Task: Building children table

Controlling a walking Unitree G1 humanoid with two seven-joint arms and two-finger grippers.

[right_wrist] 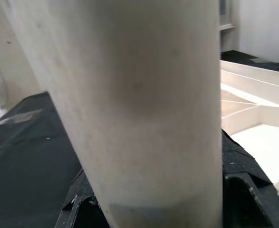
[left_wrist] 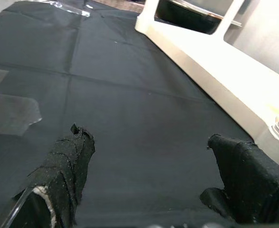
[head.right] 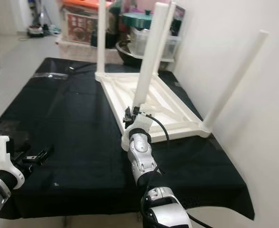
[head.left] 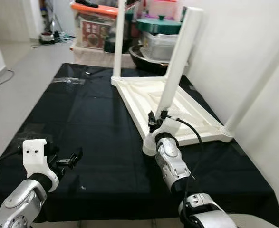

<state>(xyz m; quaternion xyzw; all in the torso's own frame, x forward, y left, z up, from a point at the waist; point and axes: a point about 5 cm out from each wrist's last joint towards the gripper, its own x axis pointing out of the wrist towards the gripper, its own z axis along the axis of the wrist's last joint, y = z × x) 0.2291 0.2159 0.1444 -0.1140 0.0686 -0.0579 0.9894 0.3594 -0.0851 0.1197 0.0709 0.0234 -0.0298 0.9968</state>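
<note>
- Your right gripper (head.left: 156, 118) is clamped around the near table leg (head.left: 177, 66), low on it, mid-frame.
- The upturned white tabletop (head.left: 177, 111) lies on the black cloth (head.left: 82, 123), right of centre.
- Your left gripper (head.left: 72, 159) hovers empty, fingers spread, lower left.

The white plastic kids' table (head.left: 177, 107) is flipped upside down on the black cloth, ribbed underside facing up. Legs stand up from the far corner (head.left: 118, 38) and the right corner (head.left: 258, 85). The near leg (head.left: 177, 61) leans a bit, its base at the near corner socket (head.left: 151, 142), with the threaded end showing there.
</note>
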